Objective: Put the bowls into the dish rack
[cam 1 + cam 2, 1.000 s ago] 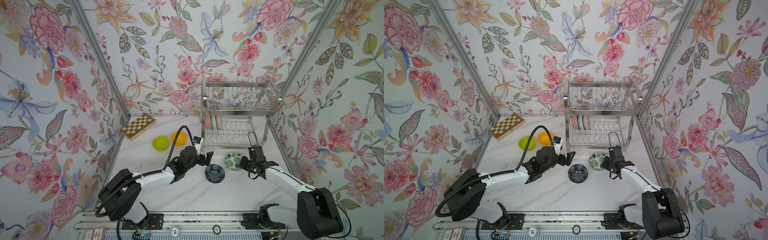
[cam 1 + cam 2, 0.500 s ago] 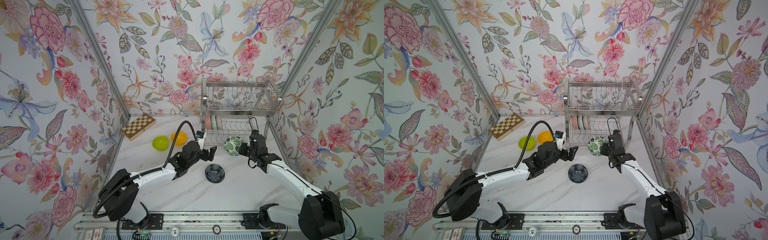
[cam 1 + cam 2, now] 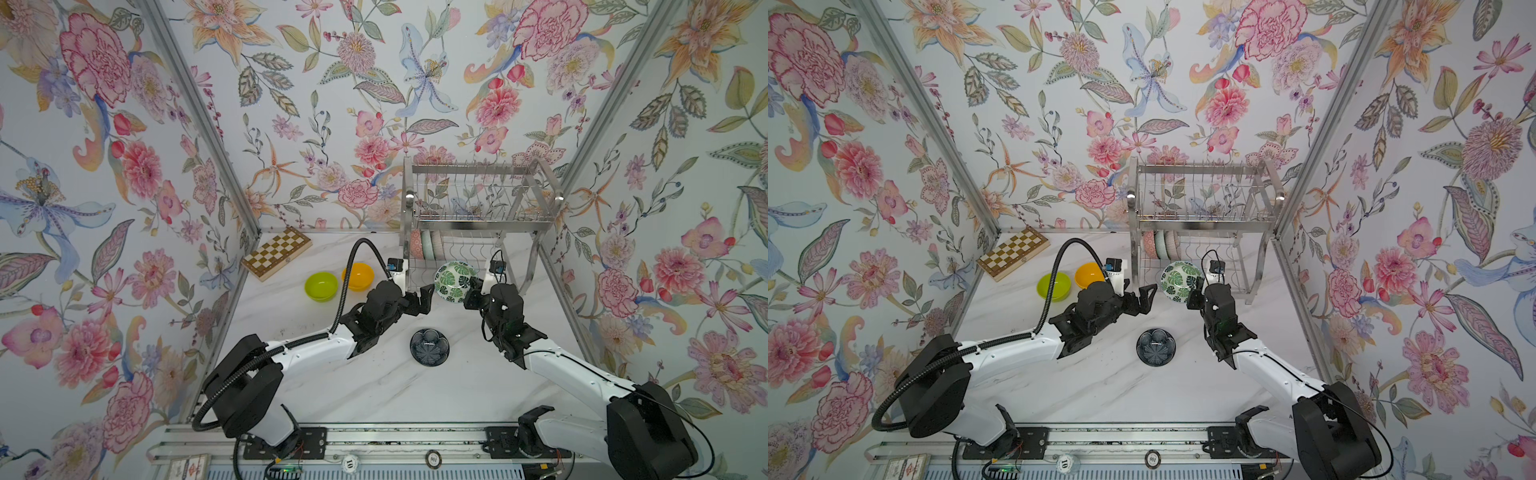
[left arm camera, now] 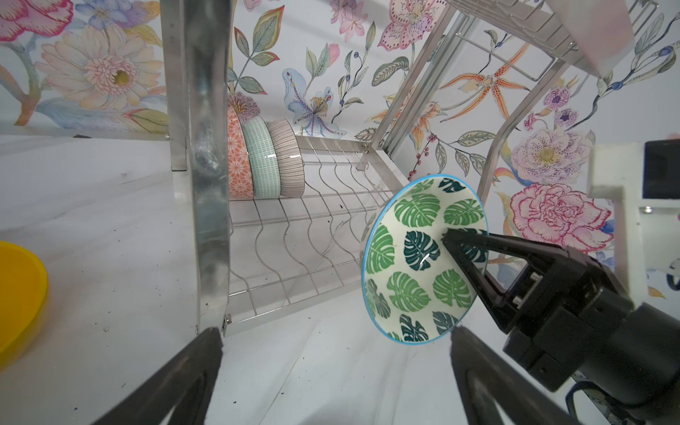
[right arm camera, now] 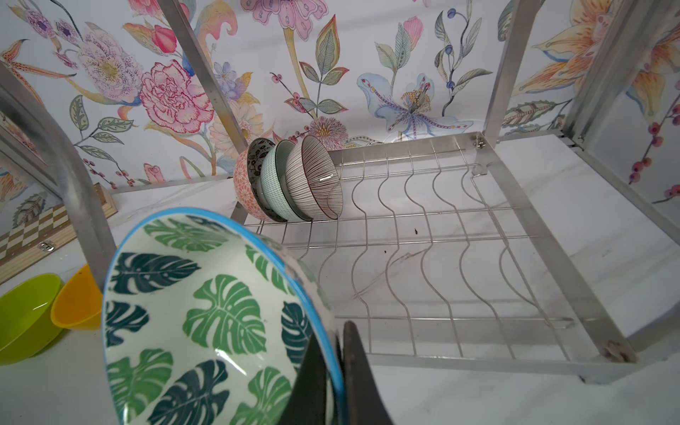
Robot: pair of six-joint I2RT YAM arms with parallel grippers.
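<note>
My right gripper (image 3: 471,293) (image 5: 336,353) is shut on the rim of the white bowl with green leaves (image 3: 455,281) (image 4: 423,257) (image 5: 206,316). It holds the bowl tilted on edge in the air, just in front of the lower shelf of the dish rack (image 3: 478,226) (image 5: 478,362). My left gripper (image 3: 419,297) (image 4: 331,335) is open and empty, close to the left of that bowl. Three bowls (image 3: 426,243) (image 4: 265,162) (image 5: 290,180) stand on edge at the lower shelf's left end. The navy bowl (image 3: 429,347), lime bowl (image 3: 321,286) and orange-yellow bowl (image 3: 358,276) sit on the table.
A wooden chessboard (image 3: 276,252) lies at the back left corner. The rack's flat steel leg (image 4: 208,147) stands just ahead of my left gripper. Floral walls close in the table on three sides. The rack's upper shelf (image 3: 478,199) holds nothing.
My right gripper has lifted the leaf bowl off the table and carried it back to the rack's lower shelf front. My left gripper has moved back toward the rack, staying open.
</note>
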